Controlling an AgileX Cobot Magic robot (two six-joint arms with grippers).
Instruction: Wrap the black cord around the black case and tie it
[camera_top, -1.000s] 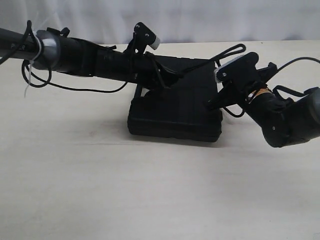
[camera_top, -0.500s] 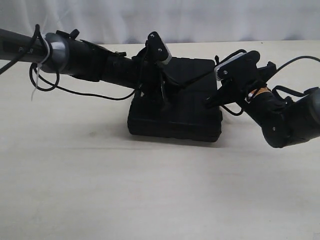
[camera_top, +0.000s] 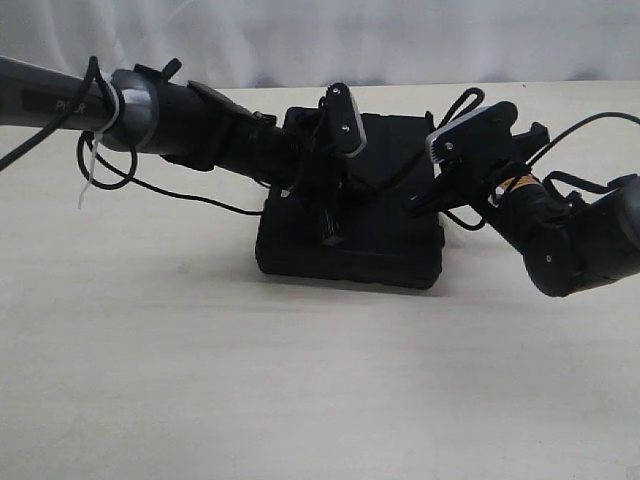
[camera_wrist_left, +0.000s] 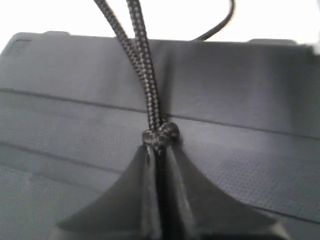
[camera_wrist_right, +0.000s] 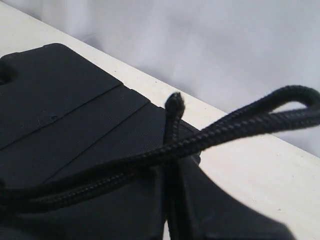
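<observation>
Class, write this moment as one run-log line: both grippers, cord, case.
left gripper: shut on black cord at knot | right gripper: shut on cord near its end | black case: lid up, beneath both

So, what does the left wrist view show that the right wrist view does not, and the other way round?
Only the left wrist view: a knot in the black cord, sitting right at the tips of the left gripper, with two strands running away across the lid. Only the right wrist view: the cord's end standing up from the right gripper, a loop of cord, and the pale table beside the case. Both: the ridged lid of the black case, and a gripper shut on the cord.
</observation>
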